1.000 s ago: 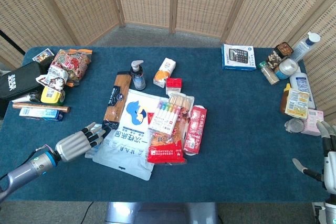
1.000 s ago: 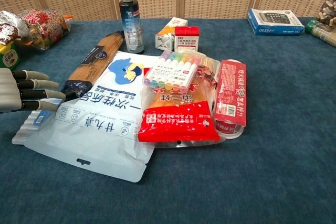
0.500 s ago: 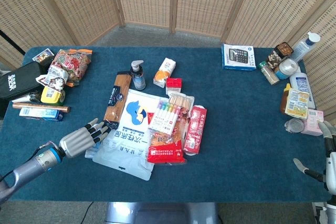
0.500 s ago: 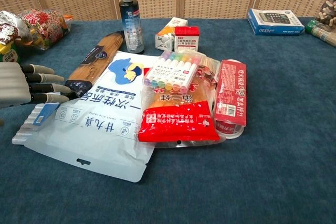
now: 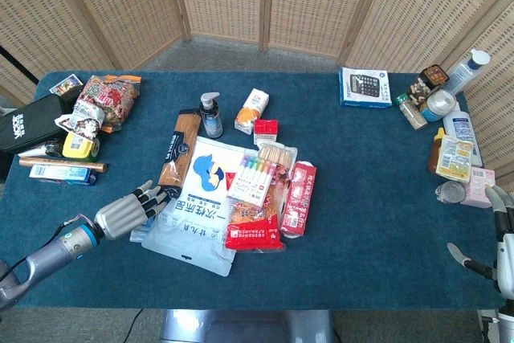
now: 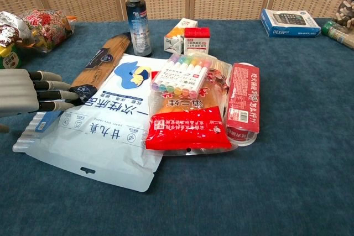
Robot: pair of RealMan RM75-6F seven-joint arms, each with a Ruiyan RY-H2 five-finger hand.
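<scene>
**Left robot hand at the spaghetti pack**

Head view: the left robot hand [image 5: 128, 213], fingers spread and empty, reaches the spaghetti pack [image 5: 176, 157] beside the white pouch [image 5: 198, 208]. The right robot hand [image 5: 499, 240] hovers open at the counter [image 5: 361, 198] edge.

Chest view: fingertips [image 6: 65, 96] touch the pack's lower end.

right hand [image 5: 502, 234] is chopped off by the head view's right edge, but its fingers are visibly open. left hand [image 6: 25, 93] is cut by the chest view's left edge. bread bag [image 6: 185, 99] mostly buried under markers [image 6: 178, 75].

A blue-covered table [image 5: 361, 166] carries a white pouch [image 5: 195, 216], spaghetti pack [image 5: 176, 150], pump bottle [image 5: 211, 116], calculator box [image 5: 365, 87], and what looks like biscuits [image 5: 300, 198].
</scene>
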